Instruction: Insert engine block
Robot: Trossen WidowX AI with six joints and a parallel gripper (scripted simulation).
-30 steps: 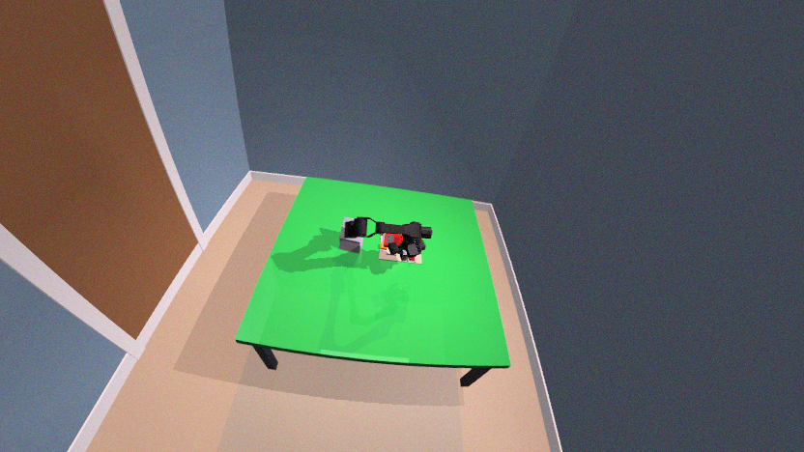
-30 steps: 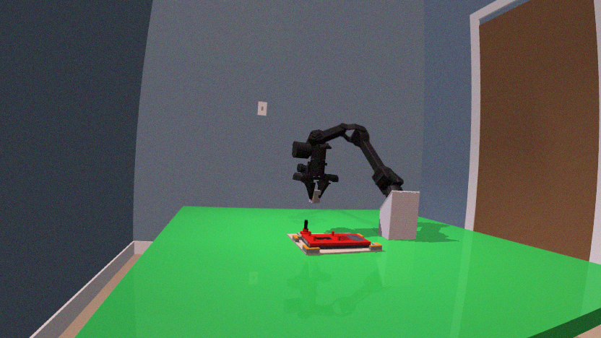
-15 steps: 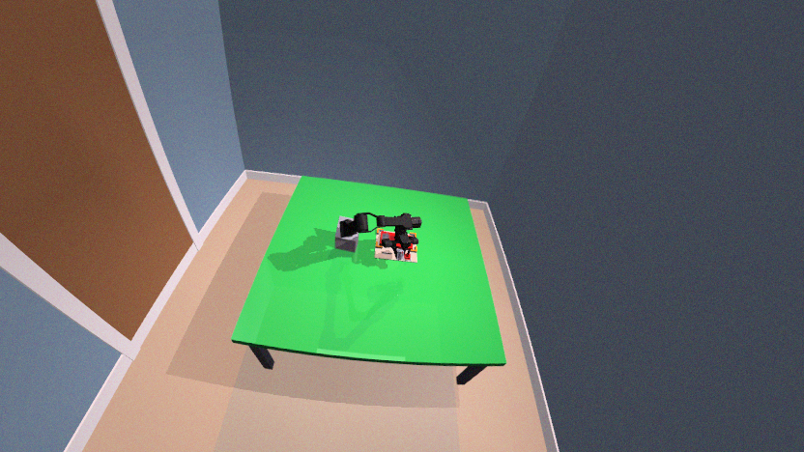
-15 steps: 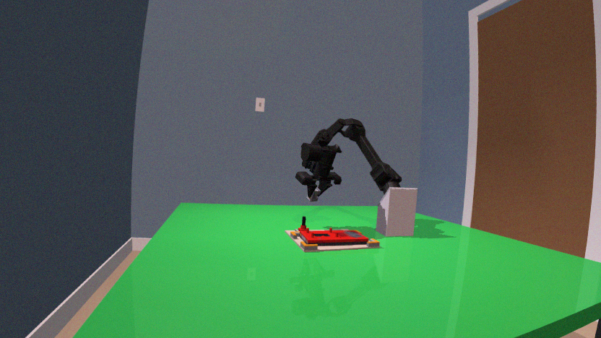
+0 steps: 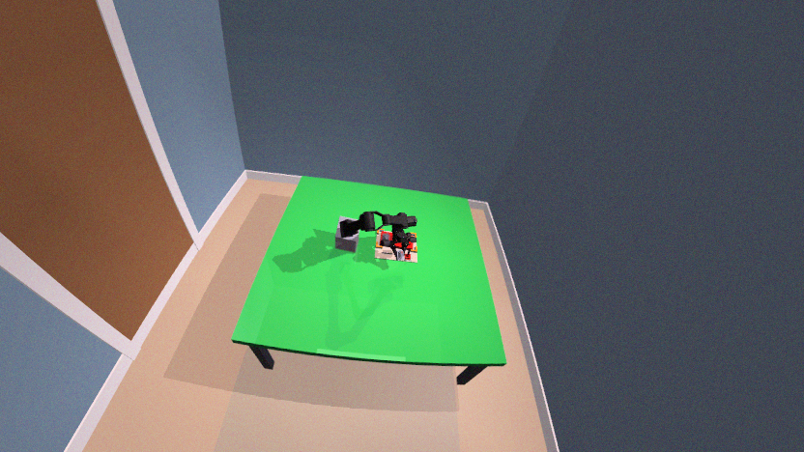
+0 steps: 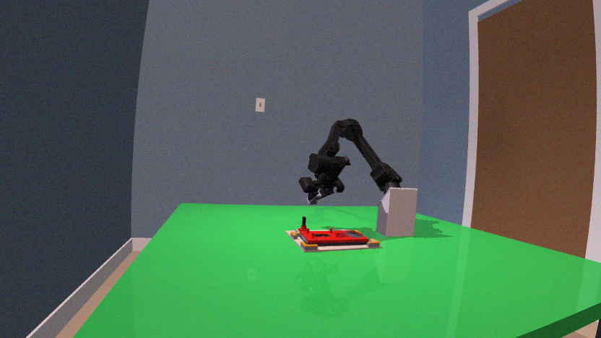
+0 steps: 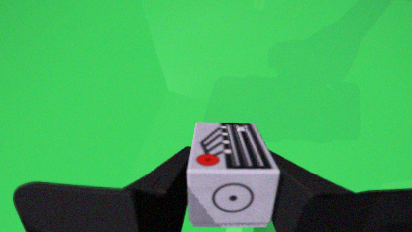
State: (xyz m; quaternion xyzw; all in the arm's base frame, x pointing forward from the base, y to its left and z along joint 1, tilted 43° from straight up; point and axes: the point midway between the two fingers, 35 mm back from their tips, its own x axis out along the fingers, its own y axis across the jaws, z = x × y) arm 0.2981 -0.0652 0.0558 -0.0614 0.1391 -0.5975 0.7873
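My gripper (image 5: 399, 253) (image 6: 313, 197) (image 7: 225, 155) is shut on the engine block (image 7: 233, 190), a light grey block with a red dot, dark stripes and a ringed circle. The gripper is tilted and holds the block in the air above the tray, clear of the car body. The red car body (image 6: 350, 240) lies flat on the cream tray (image 5: 383, 257) (image 6: 342, 248). A dark opening (image 6: 321, 235) shows in its top. The rib and the block's slot side cannot be made out. The wrist view shows no car body.
A red piece with an upright black post (image 6: 303, 222) stands at the tray's far left end in the exterior view. Grey and orange corner blocks (image 6: 309, 246) surround the car body. The arm's pale grey base (image 5: 346, 241) (image 6: 401, 214) stands beside the tray on the green table (image 5: 371, 314) (image 6: 235, 285).
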